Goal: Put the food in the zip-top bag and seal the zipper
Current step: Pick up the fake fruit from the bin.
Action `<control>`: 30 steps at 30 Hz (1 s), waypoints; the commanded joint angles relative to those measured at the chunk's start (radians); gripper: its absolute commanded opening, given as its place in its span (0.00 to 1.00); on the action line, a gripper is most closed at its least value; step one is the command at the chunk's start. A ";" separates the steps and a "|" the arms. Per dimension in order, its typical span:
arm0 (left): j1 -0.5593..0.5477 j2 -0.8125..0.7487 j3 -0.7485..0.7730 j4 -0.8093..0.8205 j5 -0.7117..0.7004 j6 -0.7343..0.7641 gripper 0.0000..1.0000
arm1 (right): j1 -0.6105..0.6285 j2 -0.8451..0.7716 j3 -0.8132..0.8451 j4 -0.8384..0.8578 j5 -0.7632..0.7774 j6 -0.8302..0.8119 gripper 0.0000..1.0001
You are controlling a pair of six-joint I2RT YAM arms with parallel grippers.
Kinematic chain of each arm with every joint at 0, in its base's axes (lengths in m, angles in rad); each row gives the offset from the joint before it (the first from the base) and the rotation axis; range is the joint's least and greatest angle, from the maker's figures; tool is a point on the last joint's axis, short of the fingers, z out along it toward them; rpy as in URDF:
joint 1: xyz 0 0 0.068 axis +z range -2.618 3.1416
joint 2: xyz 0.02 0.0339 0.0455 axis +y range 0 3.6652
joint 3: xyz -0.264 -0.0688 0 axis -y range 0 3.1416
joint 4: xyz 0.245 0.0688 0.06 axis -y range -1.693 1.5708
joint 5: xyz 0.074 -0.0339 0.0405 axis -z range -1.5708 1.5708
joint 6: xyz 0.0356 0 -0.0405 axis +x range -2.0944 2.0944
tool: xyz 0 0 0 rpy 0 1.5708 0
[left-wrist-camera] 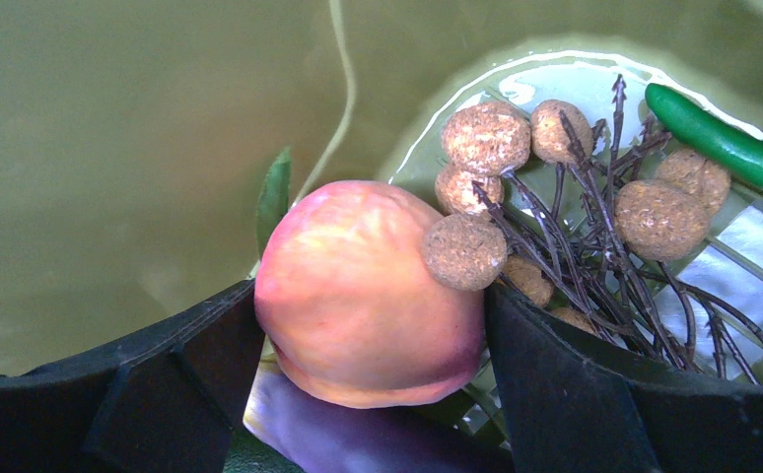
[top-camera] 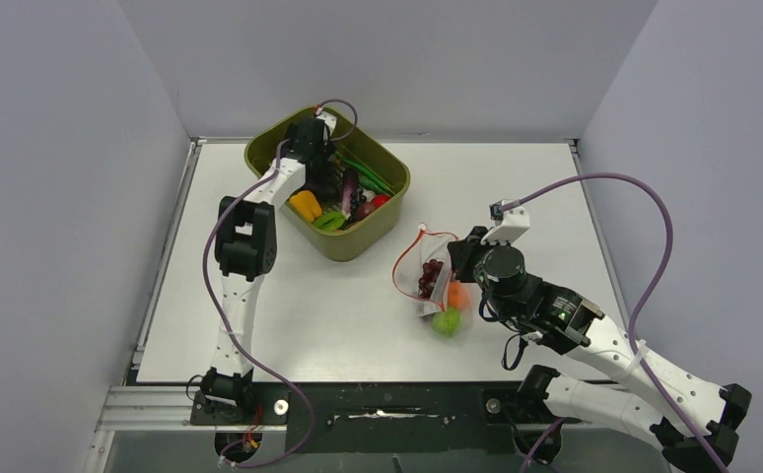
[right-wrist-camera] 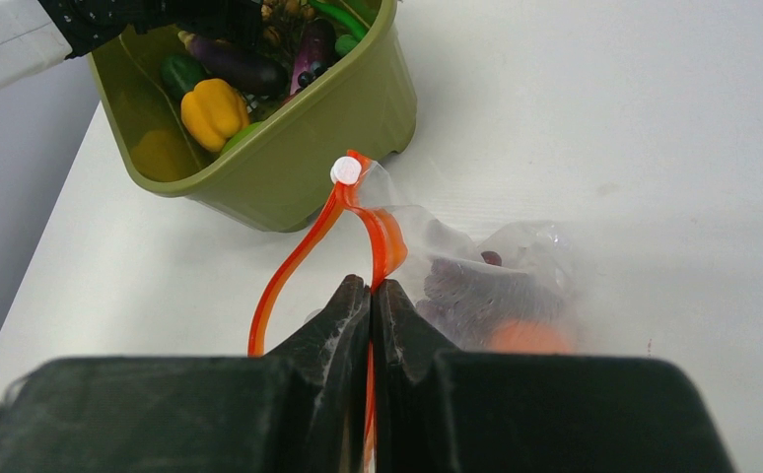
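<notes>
**Q:** Where is the zip-top bag, and what does it contain?
**A:** It lies on the white table, right of centre, near the olive-green tub but apart from it. Visible through the clear film are dark purple grapes and an orange round fruit. A green round fruit sits nearest the arm bases.

**Q:** And the zipper?
**A:** Unsealed. The red-orange strip forms an open loop at the mouth, on the side facing the tub. A small white slider sits at its far end.

**Q:** What holds the mouth?
**A:** The right hand. Its fingers are pressed together, pinching one run of the zipper between their tips.

**Q:** The left hand?
**A:** It is down inside the tub, at the far-left corner in the overhead view. Its fingers are set wide, one on each side of a peach-coloured round fruit and against its flanks. Whether they bear on it firmly cannot be told. The fruit rests on a glossy purple item.

**Q:** What else lies in the tub?
**A:** Brown berries on dark stems lie beside the fruit, with a green bean past them. The right wrist view shows a yellow-orange pepper and a purple eggplant.
</notes>
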 commanded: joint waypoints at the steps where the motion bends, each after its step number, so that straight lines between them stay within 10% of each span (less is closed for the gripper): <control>1: 0.007 -0.004 0.043 0.047 0.012 -0.007 0.77 | -0.004 -0.023 0.040 0.057 0.040 -0.008 0.00; 9: -0.008 -0.051 0.019 0.048 0.018 -0.017 0.60 | -0.005 -0.025 0.038 0.060 0.032 -0.002 0.00; 30: -0.017 -0.278 -0.144 0.053 0.020 -0.126 0.53 | -0.004 -0.065 0.002 0.056 -0.011 0.034 0.00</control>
